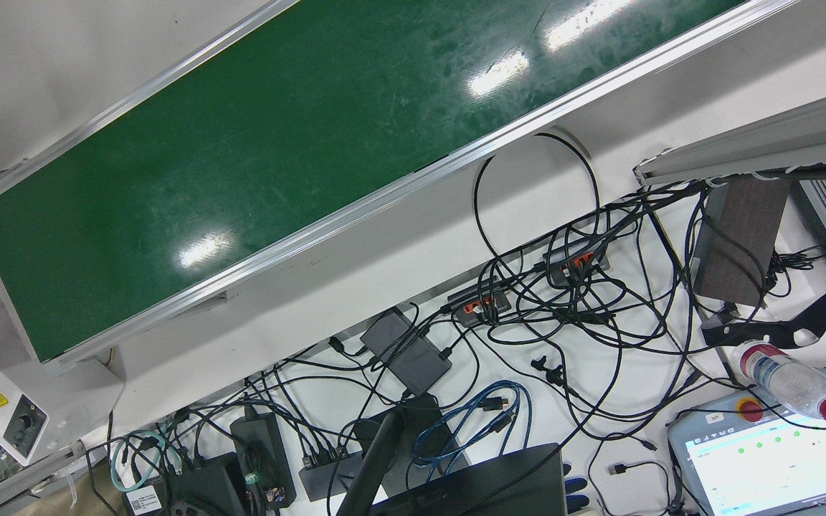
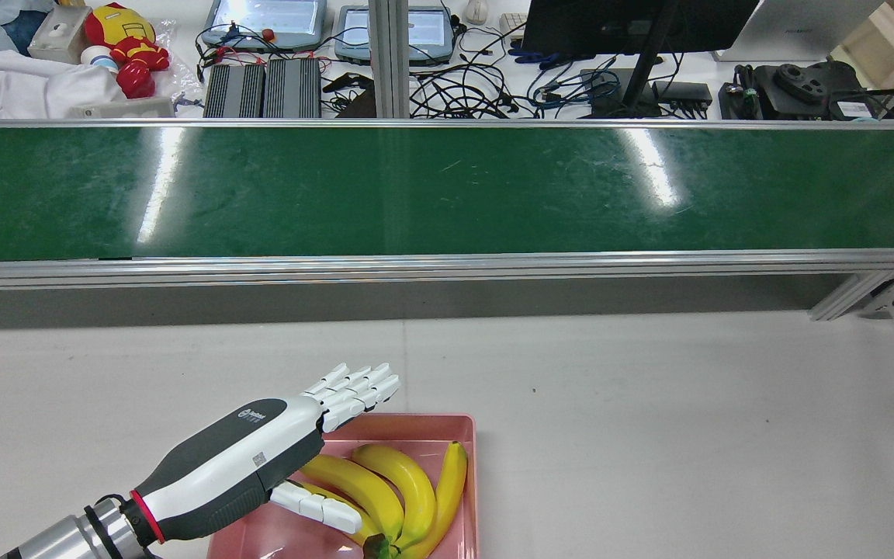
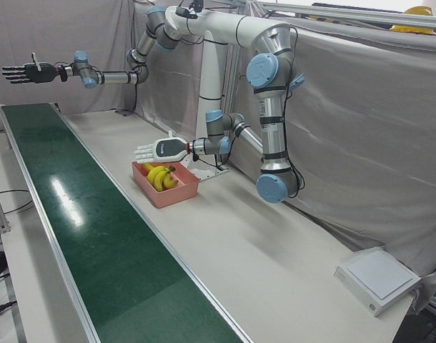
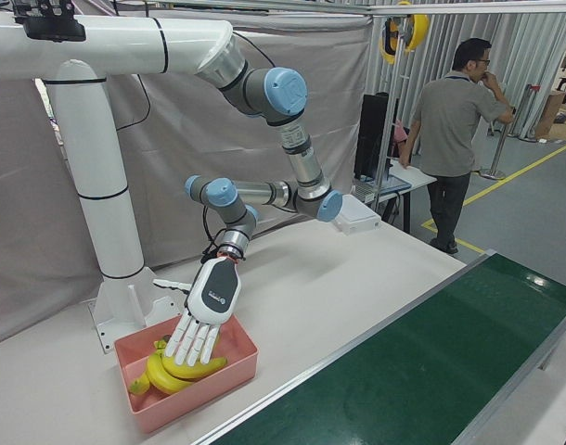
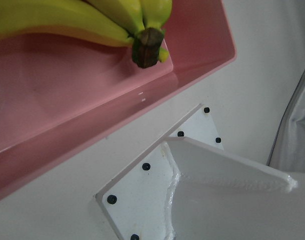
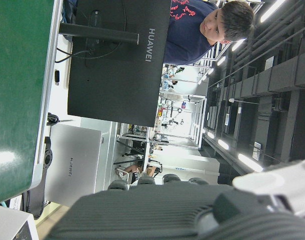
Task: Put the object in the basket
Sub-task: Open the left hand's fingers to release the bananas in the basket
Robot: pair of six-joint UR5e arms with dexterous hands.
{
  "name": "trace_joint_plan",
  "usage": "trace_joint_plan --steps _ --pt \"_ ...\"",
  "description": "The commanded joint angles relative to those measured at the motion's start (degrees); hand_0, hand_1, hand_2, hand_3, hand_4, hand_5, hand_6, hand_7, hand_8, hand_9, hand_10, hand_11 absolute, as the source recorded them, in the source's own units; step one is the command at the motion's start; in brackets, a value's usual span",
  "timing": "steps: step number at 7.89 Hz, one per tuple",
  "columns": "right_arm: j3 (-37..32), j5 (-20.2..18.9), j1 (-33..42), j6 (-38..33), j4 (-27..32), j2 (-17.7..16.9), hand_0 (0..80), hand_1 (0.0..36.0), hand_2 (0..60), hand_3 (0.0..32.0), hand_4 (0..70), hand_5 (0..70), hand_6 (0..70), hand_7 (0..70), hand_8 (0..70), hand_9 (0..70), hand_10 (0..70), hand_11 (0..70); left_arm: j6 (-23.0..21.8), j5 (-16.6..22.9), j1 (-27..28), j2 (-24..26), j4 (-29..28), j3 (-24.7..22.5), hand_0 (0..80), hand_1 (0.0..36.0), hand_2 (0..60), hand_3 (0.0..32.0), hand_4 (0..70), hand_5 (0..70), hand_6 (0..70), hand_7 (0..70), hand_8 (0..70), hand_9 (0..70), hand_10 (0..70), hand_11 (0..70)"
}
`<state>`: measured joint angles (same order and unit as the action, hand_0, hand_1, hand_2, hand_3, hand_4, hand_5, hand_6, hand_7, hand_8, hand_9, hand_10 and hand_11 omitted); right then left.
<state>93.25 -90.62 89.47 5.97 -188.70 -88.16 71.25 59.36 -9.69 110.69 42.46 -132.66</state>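
A bunch of yellow bananas lies inside the pink basket at the table's near edge. My left hand hovers flat just above the basket's left part, open with its fingers stretched out and holding nothing. From the right-front corner, the left hand points down over the bananas in the basket. The left hand view shows the banana stem and the basket wall. My right hand is raised high over the far end of the conveyor, open and empty.
A green conveyor belt runs across the table beyond the basket. The arms' white pedestal stands just behind the basket. A flat white box sits at the table's corner. A person stands by a desk past the belt.
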Motion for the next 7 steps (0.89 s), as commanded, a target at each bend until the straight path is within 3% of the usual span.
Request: trace_joint_plan --steps 1,3,5,6,7 --pt "0.0 0.0 0.0 0.0 0.0 0.0 0.0 0.0 0.0 0.0 0.0 0.0 0.0 0.0 0.0 0.0 0.0 0.0 -5.66 0.4 -3.48 -0.04 5.25 -1.72 11.8 0.0 0.0 0.0 12.4 0.0 4.7 2.8 2.7 6.6 2.2 2.8" --pt "0.0 0.0 0.0 0.0 0.0 0.0 0.0 0.0 0.0 0.0 0.0 0.0 0.0 0.0 0.0 0.0 0.0 0.0 -9.89 1.62 -8.92 -0.04 8.32 -5.38 12.3 0.0 0.0 0.0 10.8 4.4 5.4 4.4 3.5 7.8 3.9 5.4" --pt "0.0 0.0 0.0 -0.08 0.0 0.0 0.0 0.0 0.0 0.0 0.0 0.0 0.0 0.0 0.0 0.0 0.0 0.0 -9.99 1.72 -15.33 -0.04 11.58 -11.71 12.5 0.0 0.0 0.0 14.8 8.7 7.3 6.1 3.8 7.6 4.5 6.1" --pt "0.0 0.0 0.0 -0.08 0.0 0.0 0.0 0.0 0.0 0.0 0.0 0.0 0.0 0.0 0.0 0.0 0.0 0.0 -10.34 1.72 -17.45 0.05 11.94 -13.13 14.7 0.0 0.0 0.0 17.8 8.7 8.2 6.7 3.9 7.4 4.7 6.4" --pt "0.0 0.0 0.0 0.0 0.0 0.0 0.0 0.0 0.0 0.0 0.0 0.0 0.0 0.0 0.0 0.0 0.0 0.0 -11.13 1.63 -18.43 0.05 11.86 -13.15 12.1 0.0 0.0 0.0 20.8 14.9 10.8 11.1 5.7 10.0 6.3 8.6"
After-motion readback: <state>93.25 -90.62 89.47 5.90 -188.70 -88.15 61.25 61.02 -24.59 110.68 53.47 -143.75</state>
